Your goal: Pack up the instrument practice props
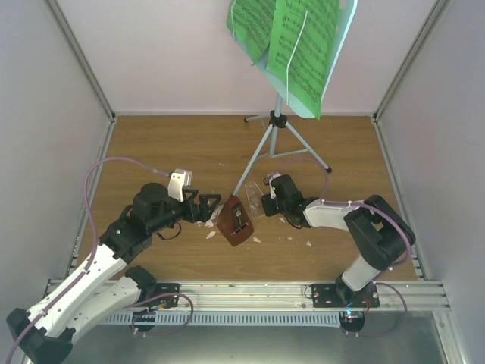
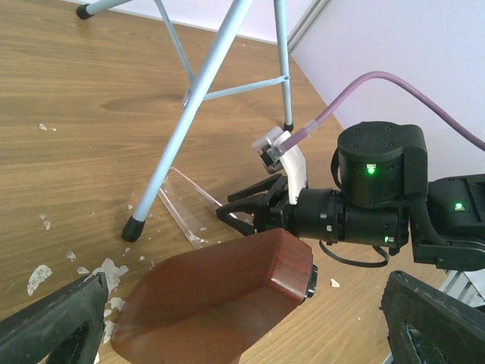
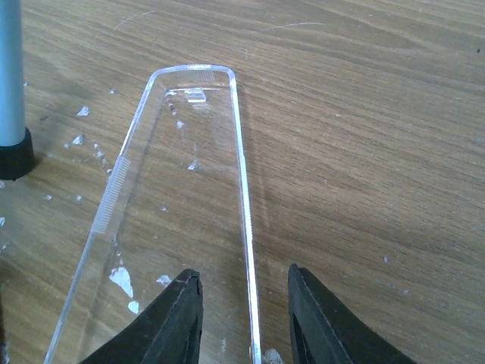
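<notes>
The pale blue music stand (image 1: 278, 119) stands at the back on silver tripod legs (image 2: 195, 98), with bright green sheet-music pages (image 1: 303, 45) on it. The reddish-brown metronome body (image 1: 233, 221) lies tipped on the wooden floor. In the left wrist view it (image 2: 220, 299) sits between the wide-apart fingers of my left gripper (image 2: 244, 287), which is open. The metronome's clear cover (image 3: 182, 189) lies detached beside it. My right gripper (image 3: 245, 284) is partly open and closing, its fingers astride the cover's right side wall. It also shows in the top view (image 1: 267, 203).
Small white crumbs (image 1: 211, 235) are scattered on the floor round the metronome and the near tripod foot (image 2: 134, 228). That foot (image 3: 14, 155) stands just left of the clear cover. White walls and metal rails enclose the floor.
</notes>
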{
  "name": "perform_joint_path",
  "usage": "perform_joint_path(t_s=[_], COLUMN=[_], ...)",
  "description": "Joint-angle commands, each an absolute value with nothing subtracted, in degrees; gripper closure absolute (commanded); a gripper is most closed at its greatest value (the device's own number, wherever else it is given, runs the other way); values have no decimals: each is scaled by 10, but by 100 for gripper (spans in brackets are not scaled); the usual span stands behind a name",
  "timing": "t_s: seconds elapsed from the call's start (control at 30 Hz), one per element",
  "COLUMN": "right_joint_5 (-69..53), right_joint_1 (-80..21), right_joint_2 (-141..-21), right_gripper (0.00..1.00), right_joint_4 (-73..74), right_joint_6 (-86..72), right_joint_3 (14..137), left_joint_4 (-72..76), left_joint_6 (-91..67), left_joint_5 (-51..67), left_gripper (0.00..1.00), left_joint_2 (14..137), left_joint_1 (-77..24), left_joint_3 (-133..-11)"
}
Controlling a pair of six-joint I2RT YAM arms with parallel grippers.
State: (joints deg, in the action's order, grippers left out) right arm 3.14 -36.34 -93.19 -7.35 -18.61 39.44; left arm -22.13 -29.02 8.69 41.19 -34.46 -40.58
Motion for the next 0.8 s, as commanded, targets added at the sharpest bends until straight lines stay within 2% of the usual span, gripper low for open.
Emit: perform_joint_path(t_s=[0.0,0.37,0.5,0.77], right_joint_5=[49,67,74,116], right_joint_1=[-365,-369,-370,-370], right_joint_2=[-951,-964,-958,-900], right_gripper=[68,88,98,100], right_joint_4=[-79,-92,-93,-45], right_joint_6=[-173,-162,-162,-177], right_joint_3=[409,406,401,371], left_joint_4=[-209,-212,-213,-215], left_joint_6=[-294,-294,-294,-293], left_joint_5=[80,78,75,72], left_gripper=[1,1,1,1], left_joint_2=[404,407,407,408], left_joint_1=[-344,-344,-344,-344], left_joint_3=[-401,-403,-404,-405])
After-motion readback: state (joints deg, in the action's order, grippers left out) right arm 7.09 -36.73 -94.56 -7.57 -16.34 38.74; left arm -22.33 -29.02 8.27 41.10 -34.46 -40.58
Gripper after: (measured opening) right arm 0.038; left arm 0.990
